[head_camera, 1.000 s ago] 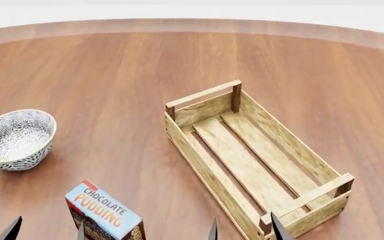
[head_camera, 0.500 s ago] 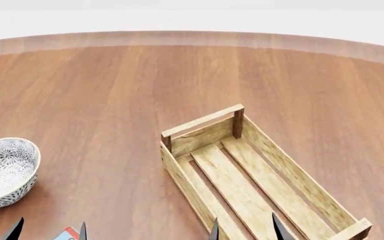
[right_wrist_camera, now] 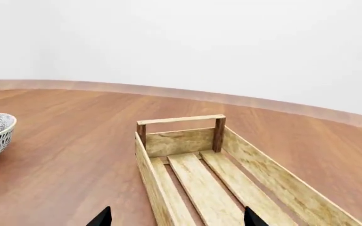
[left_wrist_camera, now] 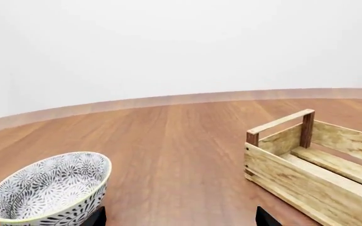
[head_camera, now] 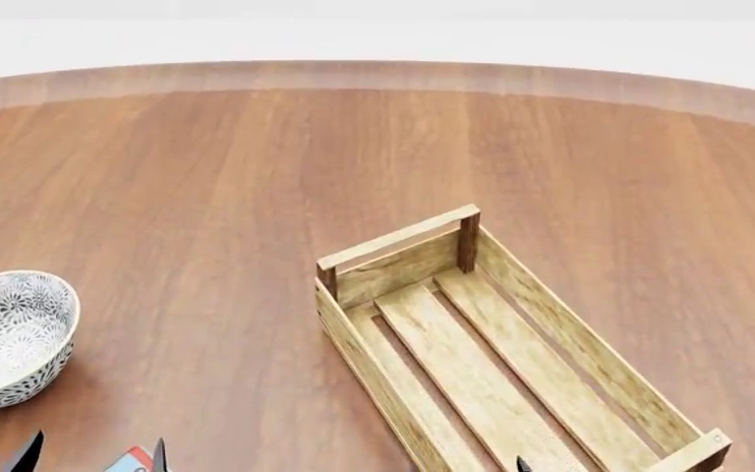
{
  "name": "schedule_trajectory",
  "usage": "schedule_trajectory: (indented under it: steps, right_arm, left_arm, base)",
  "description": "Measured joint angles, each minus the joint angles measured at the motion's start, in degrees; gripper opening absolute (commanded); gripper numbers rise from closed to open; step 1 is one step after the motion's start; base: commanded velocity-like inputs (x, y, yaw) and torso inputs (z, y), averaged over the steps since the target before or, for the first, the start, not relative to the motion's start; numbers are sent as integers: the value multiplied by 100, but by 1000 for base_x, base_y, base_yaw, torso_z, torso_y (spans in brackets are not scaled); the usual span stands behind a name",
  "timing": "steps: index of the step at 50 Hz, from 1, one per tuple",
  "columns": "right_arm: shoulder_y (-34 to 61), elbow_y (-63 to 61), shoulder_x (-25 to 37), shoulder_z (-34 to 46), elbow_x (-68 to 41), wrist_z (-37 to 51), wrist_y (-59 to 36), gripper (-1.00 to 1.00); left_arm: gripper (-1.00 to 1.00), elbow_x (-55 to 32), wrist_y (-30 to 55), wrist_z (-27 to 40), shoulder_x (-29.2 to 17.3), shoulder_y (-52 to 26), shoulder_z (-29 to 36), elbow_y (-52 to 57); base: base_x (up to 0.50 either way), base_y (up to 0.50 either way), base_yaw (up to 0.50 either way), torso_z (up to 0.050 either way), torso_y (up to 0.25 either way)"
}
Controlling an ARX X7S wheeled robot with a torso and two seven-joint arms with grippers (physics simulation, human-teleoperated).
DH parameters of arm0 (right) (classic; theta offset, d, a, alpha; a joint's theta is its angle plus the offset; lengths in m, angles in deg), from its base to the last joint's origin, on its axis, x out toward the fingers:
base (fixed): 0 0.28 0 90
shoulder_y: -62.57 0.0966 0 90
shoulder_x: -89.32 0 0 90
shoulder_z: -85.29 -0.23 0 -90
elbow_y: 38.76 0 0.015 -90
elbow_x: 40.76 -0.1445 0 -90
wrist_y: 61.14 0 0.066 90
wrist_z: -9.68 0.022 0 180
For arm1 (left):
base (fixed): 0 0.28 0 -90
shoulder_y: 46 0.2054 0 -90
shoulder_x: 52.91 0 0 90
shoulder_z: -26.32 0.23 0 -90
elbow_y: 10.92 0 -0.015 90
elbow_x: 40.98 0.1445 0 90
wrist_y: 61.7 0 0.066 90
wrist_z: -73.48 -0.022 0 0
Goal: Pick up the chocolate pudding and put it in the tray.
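The chocolate pudding (head_camera: 131,460) barely shows from overhead, just a corner of its carton at the near edge of the desk (head_camera: 220,177), sitting between the two dark tips of the left claw (head_camera: 93,452); that claw stands wide, fingers apart on either side of the carton and gripping nothing, which I take as lining up for the pick; the right claw (right_wrist_camera: 176,217) is likewise spread, its tips low in its own camera and holding nothing, parked in front of the tray (head_camera: 483,344) where it would be of little use for this grab; the tray lies empty and aslant to the right, its slatted floor open from above, so a drop-in looks simple once the carton is lifted over the low side wall; the patterned bowl (head_camera: 11,334) sits just beyond the carton on the left, near enough that a careless lift might clip it; nothing lies between carton and tray.
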Motion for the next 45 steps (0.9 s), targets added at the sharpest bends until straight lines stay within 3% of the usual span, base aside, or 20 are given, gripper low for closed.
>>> schedule_trajectory:
  steps: [45]
  right_arm:
    - [-1209, 516, 632, 671, 328, -942, 1859, 100]
  left_arm:
    - [100, -212, -106, 110, -135, 9, 160, -53]
  base:
    - [0, 0, 0, 0, 0]
